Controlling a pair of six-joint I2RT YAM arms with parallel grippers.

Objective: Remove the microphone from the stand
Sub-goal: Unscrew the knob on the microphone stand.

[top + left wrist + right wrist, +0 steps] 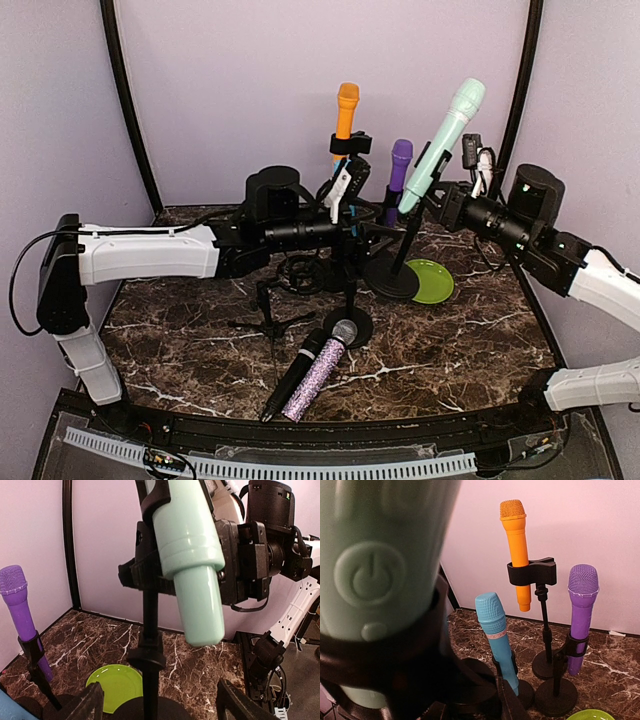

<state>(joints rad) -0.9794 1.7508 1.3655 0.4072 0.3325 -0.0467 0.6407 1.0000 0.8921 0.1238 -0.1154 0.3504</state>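
Mint-green plastic microphone (447,130) sits tilted in the clip of a black round-base stand (393,280) on the dark marble table (450,350), right hand (436,192) clamped on the stand just below the clip, left hand (160,702) wide open below it.

Left of the mint microphone (192,555), passage is blocked by the clustered orange microphone (516,540), blue microphone (495,630) and purple microphone (582,610) on their stands. Open air is noted below the mint handle, down to the green plate (115,682). The desk (470,350) is unobstructed front right; a glitter microphone (322,372) lies front centre.
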